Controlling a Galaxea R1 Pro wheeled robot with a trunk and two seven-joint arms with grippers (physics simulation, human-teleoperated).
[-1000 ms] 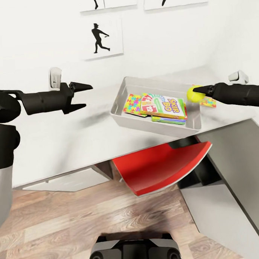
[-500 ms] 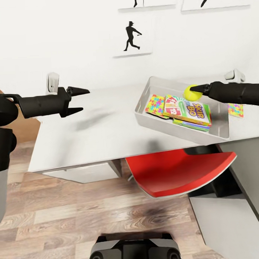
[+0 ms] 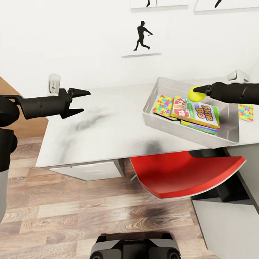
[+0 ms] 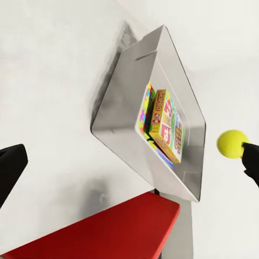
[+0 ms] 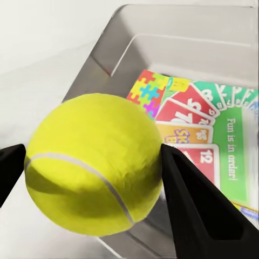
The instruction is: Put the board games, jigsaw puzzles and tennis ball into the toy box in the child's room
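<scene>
The task is judged to be mostly done: the toy box point(image 3: 155, 105), at the right of centre in the head view, is already loaded with a stack of board games point(image 3: 196, 113), the Skip-Bo box uppermost and thin coloured edges showing beneath it, though how many lie under it cannot be counted. One jigsaw puzzle point(image 3: 163, 105) is seen inside the box at its left end. A second jigsaw puzzle point(image 3: 246, 112) is left outside, on the counter point(image 3: 107, 130) at the right edge of the frame just beyond the box. The tennis ball point(image 3: 195, 94) is clamped in the right end effector point(image 3: 199, 91) and held above the box, not yet released. The left end effector point(image 3: 76, 102) is spread wide and empty, mid-left. The pale mottled counter is set against a white wall hung with a ballplayer silhouette print point(image 3: 142, 35); a red chair point(image 3: 188, 176) is tucked beneath, over wood-plank floor point(image 3: 73, 218).
</scene>
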